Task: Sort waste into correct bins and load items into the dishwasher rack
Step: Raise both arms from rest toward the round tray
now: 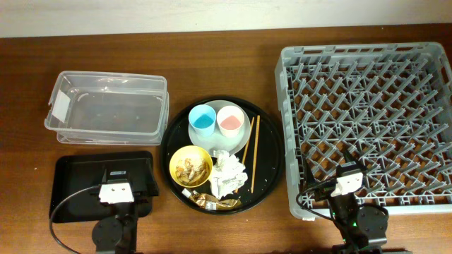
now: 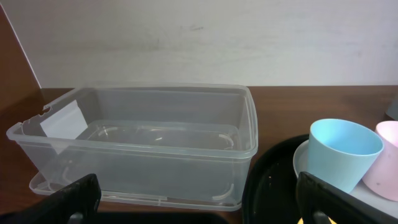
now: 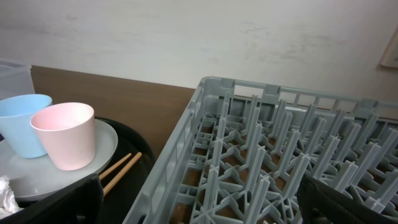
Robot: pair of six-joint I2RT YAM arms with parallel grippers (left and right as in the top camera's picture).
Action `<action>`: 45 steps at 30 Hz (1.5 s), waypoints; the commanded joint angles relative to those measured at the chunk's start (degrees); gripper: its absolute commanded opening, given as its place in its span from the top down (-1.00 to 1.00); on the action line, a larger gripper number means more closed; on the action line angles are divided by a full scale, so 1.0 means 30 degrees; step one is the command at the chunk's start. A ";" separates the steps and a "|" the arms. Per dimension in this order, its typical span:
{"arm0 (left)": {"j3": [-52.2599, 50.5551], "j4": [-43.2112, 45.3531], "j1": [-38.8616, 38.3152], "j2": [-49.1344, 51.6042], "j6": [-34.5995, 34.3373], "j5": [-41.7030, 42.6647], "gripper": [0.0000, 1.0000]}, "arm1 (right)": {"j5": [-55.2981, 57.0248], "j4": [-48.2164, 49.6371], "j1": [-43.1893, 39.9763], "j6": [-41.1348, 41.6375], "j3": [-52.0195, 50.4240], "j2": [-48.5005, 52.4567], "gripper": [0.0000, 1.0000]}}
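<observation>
The tub (image 1: 113, 76) sits toward the counter's far left corner with the flat tray (image 1: 74, 176) straight before it at the near edge. The rack (image 1: 353, 51) fills the right end, almost from far edge to near edge. Between them lies the round tray (image 1: 268, 159): at its back the plate (image 1: 219, 143) carries the left cup (image 1: 202, 120) just beside the right cup (image 1: 230, 121), the chopsticks (image 1: 253, 152) run front to back along the plate's right edge, and at front left the bowl (image 1: 174, 164) holds food scraps (image 1: 191, 168), with the napkins (image 1: 227, 173) just right of it and the foil wrapper (image 1: 212, 200) before both at the near rim.
</observation>
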 commanded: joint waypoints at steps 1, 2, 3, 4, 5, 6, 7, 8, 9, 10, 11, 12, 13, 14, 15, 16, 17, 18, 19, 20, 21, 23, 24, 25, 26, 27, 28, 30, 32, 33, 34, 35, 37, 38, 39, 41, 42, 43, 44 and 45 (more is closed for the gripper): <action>-0.0146 0.0029 -0.0073 -0.0109 -0.0051 0.0204 -0.99 | 0.0095 -0.0080 -0.0051 0.0175 -0.0124 -0.0160 -0.97; -0.0138 0.0029 -0.0080 -0.0109 -0.0051 0.0204 -0.99 | 0.0095 -0.0080 -0.0051 0.0175 -0.0124 -0.0160 -0.97; -0.0146 0.0029 -0.0073 -0.0109 -0.0051 0.0204 -0.99 | 0.0095 -0.0080 -0.0051 0.0175 -0.0124 -0.0160 -0.97; -0.0146 0.0029 -0.0073 -0.0109 -0.0051 0.0204 -0.99 | 0.0095 -0.0080 -0.0051 0.0175 -0.0124 -0.0160 -0.97; -0.0138 0.0029 -0.0073 -0.0109 -0.0051 0.0204 -0.99 | 0.0095 -0.0080 -0.0051 0.0175 -0.0124 -0.0160 -0.97; -0.0138 0.0029 -0.0080 -0.0109 -0.0051 0.0204 -0.99 | 0.0095 -0.0080 -0.0051 0.0175 -0.0124 -0.0160 -0.97; -0.0138 0.0029 -0.0073 -0.0109 -0.0051 0.0204 -0.99 | 0.0095 -0.0080 -0.0051 0.0175 -0.0124 -0.0160 -0.97; -0.0146 0.0029 -0.0073 -0.0109 -0.0051 0.0204 -0.99 | 0.0095 -0.0080 -0.0051 0.0175 -0.0124 -0.0160 -0.97; -0.0146 0.0029 -0.0073 -0.0109 -0.0051 0.0204 -0.99 | 0.0095 -0.0080 -0.0051 0.0175 -0.0124 -0.0160 -0.97; -0.0138 0.0029 -0.0073 -0.0109 -0.0051 0.0204 -0.99 | 0.0095 -0.0080 -0.0051 0.0175 -0.0124 -0.0160 -0.97; -0.0138 0.0029 -0.0073 -0.0109 -0.0051 0.0204 -0.99 | 0.0095 -0.0080 -0.0051 0.0175 -0.0124 -0.0160 -0.97; -0.0146 0.0029 -0.0080 -0.0109 -0.0051 0.0204 -0.99 | 0.0095 -0.0080 -0.0051 0.0175 -0.0124 -0.0160 -0.96; -0.0138 0.0029 -0.0073 -0.0109 -0.0051 0.0204 -0.99 | 0.0095 -0.0080 -0.0051 0.0175 -0.0124 -0.0160 -0.97; -0.0138 0.0029 -0.0080 -0.0109 -0.0051 0.0204 -0.99 | 0.0095 -0.0080 -0.0051 0.0175 -0.0124 -0.0160 -0.97; -0.0146 0.0029 -0.0080 -0.0109 -0.0051 0.0204 -0.99 | 0.0095 -0.0080 -0.0051 0.0175 -0.0124 -0.0160 -0.97; -0.0146 0.0029 -0.0080 -0.0109 -0.0051 0.0204 -0.99 | 0.0095 -0.0080 -0.0051 0.0175 -0.0124 -0.0160 -0.97; -0.0138 0.0029 -0.0080 -0.0109 -0.0051 0.0204 -0.99 | 0.0095 -0.0080 -0.0051 0.0175 -0.0124 -0.0160 -0.97; -0.0138 0.0029 -0.0073 -0.0109 -0.0051 0.0204 -0.99 | 0.0095 -0.0080 -0.0051 0.0175 -0.0124 -0.0160 -0.97; -0.0146 0.0029 -0.0080 -0.0109 -0.0051 0.0204 -0.99 | 0.0095 -0.0080 -0.0051 0.0175 -0.0124 -0.0160 -0.97; -0.0146 0.0029 -0.0073 -0.0109 -0.0051 0.0204 -0.99 | 0.0095 -0.0080 -0.0051 0.0175 -0.0124 -0.0160 -0.97; -0.0138 0.0029 -0.0073 -0.0109 -0.0051 0.0204 -0.99 | 0.0095 -0.0080 -0.0051 0.0175 -0.0124 -0.0160 -0.97; -0.0146 0.0029 -0.0073 -0.0109 -0.0051 0.0204 -0.99 | 0.0095 -0.0080 -0.0051 0.0175 -0.0124 -0.0160 -0.97; -0.0138 0.0029 -0.0073 -0.0109 -0.0051 0.0204 -0.99 | 0.0095 -0.0080 -0.0051 0.0175 -0.0124 -0.0160 -0.96; -0.0146 0.0029 -0.0080 -0.0109 -0.0051 0.0204 -0.99 | 0.0095 -0.0080 -0.0051 0.0175 -0.0124 -0.0160 -0.97; -0.0146 0.0029 -0.0080 -0.0109 -0.0051 0.0204 -0.99 | 0.0095 -0.0080 -0.0051 0.0175 -0.0124 -0.0160 -0.97; -0.0138 0.0029 -0.0073 -0.0109 -0.0051 0.0204 -0.99 | 0.0095 -0.0080 -0.0051 0.0175 -0.0124 -0.0160 -0.97; -0.0138 0.0029 -0.0073 -0.0109 -0.0051 0.0204 -0.99 | 0.0095 -0.0080 -0.0051 0.0175 -0.0124 -0.0160 -0.97; -0.0146 0.0036 -0.0073 -0.0109 -0.0051 0.0197 -0.99 | 0.0095 -0.0080 -0.0051 0.0175 -0.0124 -0.0160 -0.97; -0.0138 0.0029 -0.0080 -0.0109 -0.0051 0.0204 -0.99 | 0.0095 -0.0073 -0.0051 0.0175 -0.0124 -0.0160 -0.96; -0.0146 0.0029 -0.0080 -0.0109 -0.0051 0.0204 -0.99 | 0.0095 -0.0080 -0.0051 0.0175 -0.0124 -0.0160 -0.97; -0.0146 0.0029 -0.0080 -0.0109 -0.0051 0.0211 -0.99 | 0.0080 -0.0073 -0.0051 0.0182 -0.0124 -0.0160 -0.96; -0.0138 0.0029 -0.0080 -0.0109 -0.0058 0.0211 -0.99 | 0.0080 -0.0080 -0.0051 0.0182 -0.0124 -0.0160 -0.97; -0.0138 0.0029 -0.0095 -0.0109 -0.0066 0.0831 -0.99 | 0.0087 -0.0073 -0.0051 0.0175 -0.0124 -0.0160 -0.97; -0.0138 0.0044 -0.0095 -0.0109 -0.0058 0.2033 -0.99 | 0.0080 -0.0073 -0.0051 0.0182 -0.0124 -0.0160 -0.97; -0.0138 0.0168 -0.0095 -0.0109 -0.0058 0.2943 -0.99 | -0.0226 -0.0051 -0.0051 0.0182 -0.0124 -0.0160 -0.97; -0.0138 0.0568 -0.0095 -0.0109 -0.0058 0.4896 -0.99 | -0.1574 0.0160 -0.0051 0.0182 -0.0124 -0.0160 -0.97; -0.0138 0.0998 -0.0095 -0.0109 -0.0058 0.5544 -0.99 | -0.2637 0.0189 -0.0051 0.0182 -0.0058 -0.0160 -0.97; -0.0073 0.1654 -0.0095 -0.0109 -0.0066 0.6062 -0.99 | -0.3563 -0.0015 -0.0044 0.0182 0.0219 -0.0160 -0.97; 0.0153 0.2069 -0.0095 -0.0109 -0.0073 0.6317 -0.99 | -0.4197 -0.0299 -0.0044 0.0189 0.0692 -0.0160 -0.97; 0.0663 0.2076 -0.0095 -0.0109 -0.0073 0.6309 -0.99 | -0.4364 -0.0780 -0.0044 0.0189 0.1377 -0.0160 -0.97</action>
